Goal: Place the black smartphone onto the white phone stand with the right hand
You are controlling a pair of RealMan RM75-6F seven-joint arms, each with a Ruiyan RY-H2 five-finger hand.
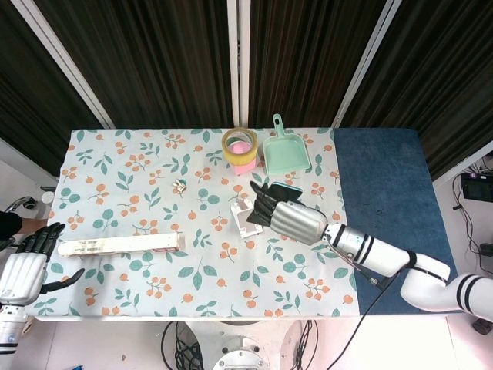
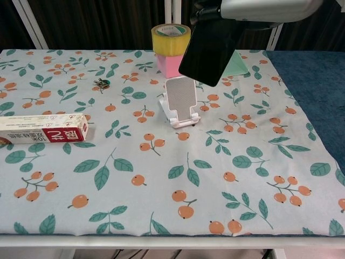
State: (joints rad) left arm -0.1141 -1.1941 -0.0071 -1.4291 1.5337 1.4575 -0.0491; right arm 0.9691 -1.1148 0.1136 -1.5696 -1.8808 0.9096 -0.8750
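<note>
A surface (image 2: 161, 216) under a leaf-and-fruit cloth, with a blue mat (image 1: 393, 208) at its right end, carries a white phone stand (image 2: 180, 101) near the middle. A long box (image 2: 43, 128) lies at the left, a small trinket (image 2: 101, 83) behind it. At the back, a yellow tape roll (image 2: 170, 38) sits on a pink block (image 2: 171, 65) beside a green dustpan (image 1: 286, 150).

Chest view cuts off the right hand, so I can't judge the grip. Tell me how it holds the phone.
Observer: In the head view the right hand has its fingers curled over the phone, hiding most of it. The fingertips overlap the right side of the stand.
Operator: Report the left hand as well.
Observer: The left hand is at the far left, fingers spread and holding nothing, near the end of the box.
</note>
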